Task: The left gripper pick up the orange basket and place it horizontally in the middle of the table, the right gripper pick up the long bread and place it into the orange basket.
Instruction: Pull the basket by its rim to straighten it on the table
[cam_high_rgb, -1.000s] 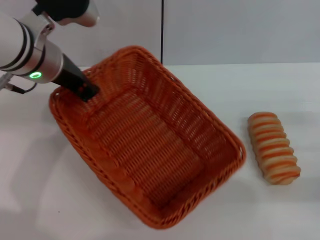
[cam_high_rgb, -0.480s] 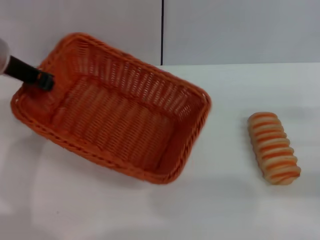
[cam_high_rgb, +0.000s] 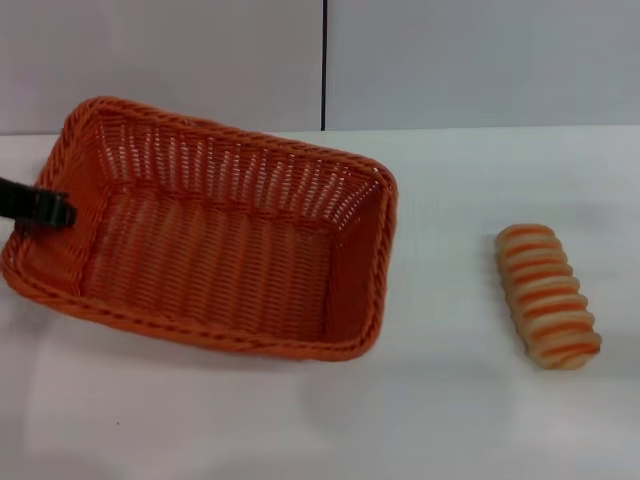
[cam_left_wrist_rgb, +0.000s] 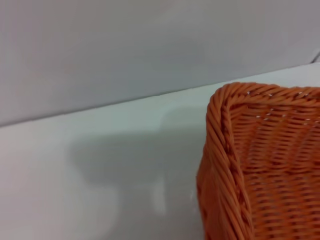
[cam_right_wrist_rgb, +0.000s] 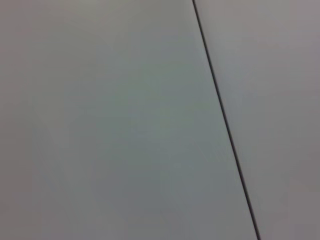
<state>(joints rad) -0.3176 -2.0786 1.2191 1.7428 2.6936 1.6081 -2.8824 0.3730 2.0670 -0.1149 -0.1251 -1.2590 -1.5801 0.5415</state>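
Orange basket on left half of table, long axis near crosswise but slightly skewed, right end a little nearer the camera's lower edge than the left. Open side up, nothing inside. Near long rim parallel to table's front, far long rim toward the wall. Long bread well apart to the right, lying on bare table, ridged top up, long axis running front to back with a slight slant. Clear white gap between bread and basket's right end wall.

Left gripper at basket's left short end, entering from the left edge of the head view, black tip over the rim and against the end wall. Closed on that rim, as far as visible; only one dark finger end shows. Left wrist view: basket corner close up, braided rim, table and grey wall behind.

Right gripper nowhere in view; right wrist view only pale wall with a dark seam.
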